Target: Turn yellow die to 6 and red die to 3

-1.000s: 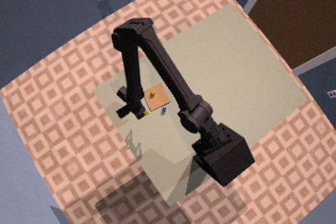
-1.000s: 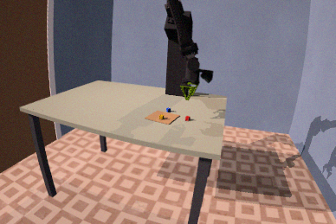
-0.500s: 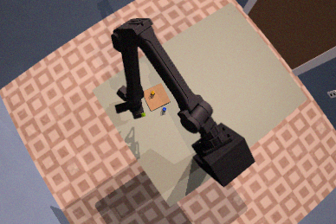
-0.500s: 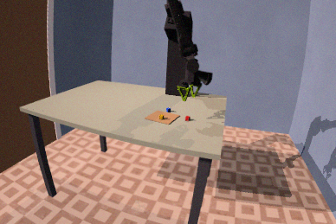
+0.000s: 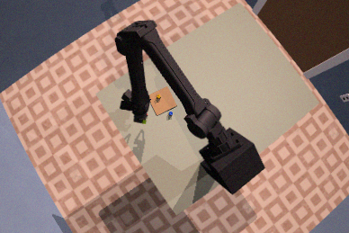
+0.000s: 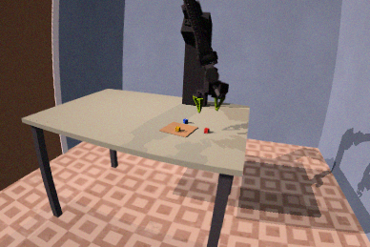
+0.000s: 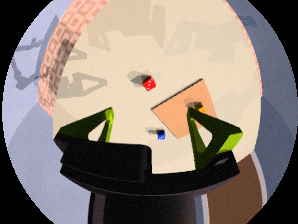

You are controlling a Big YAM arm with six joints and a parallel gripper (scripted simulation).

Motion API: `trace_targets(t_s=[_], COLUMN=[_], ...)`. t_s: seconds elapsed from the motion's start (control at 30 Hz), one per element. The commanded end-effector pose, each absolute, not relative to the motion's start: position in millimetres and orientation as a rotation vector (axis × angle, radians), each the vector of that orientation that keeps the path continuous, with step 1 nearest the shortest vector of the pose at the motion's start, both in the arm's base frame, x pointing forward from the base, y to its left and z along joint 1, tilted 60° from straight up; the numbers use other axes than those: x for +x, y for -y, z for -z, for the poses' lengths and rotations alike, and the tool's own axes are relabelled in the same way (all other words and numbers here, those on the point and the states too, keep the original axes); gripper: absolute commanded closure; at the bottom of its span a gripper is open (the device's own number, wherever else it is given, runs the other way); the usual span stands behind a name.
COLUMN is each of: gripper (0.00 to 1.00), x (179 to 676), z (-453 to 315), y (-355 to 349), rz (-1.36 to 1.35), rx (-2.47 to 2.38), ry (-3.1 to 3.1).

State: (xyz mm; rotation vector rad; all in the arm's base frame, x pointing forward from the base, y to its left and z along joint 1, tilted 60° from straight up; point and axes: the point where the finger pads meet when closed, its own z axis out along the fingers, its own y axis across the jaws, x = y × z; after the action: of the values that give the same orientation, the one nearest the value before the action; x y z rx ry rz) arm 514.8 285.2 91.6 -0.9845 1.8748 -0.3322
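Overhead, green fingers spread fully apart, gripping nothing, hovering above the surface. Yellow die on the mat; red die just right, blue die beyond, both off it.

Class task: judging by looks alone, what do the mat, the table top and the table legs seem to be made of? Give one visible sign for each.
Mat: thin, flat, matte orange-tan sheet, possibly cork or card.
Table top: pale grey-beige slab, smooth and matte with no grain, perhaps laminate or painted board.
Table legs: slim, dark, straight, likely painted metal.
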Motion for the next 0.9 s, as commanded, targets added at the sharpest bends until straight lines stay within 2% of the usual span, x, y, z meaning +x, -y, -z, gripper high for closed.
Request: trace_targets(t_s=[0.0,0.87], gripper=[0.00,0.00], x=[519.7,537.6], z=[-85.7,-76.8], y=[-283.1,-285.2], rz=[0.257,-0.227], rx=[-0.851,-0.015], ry=[-1.939,-2.113])
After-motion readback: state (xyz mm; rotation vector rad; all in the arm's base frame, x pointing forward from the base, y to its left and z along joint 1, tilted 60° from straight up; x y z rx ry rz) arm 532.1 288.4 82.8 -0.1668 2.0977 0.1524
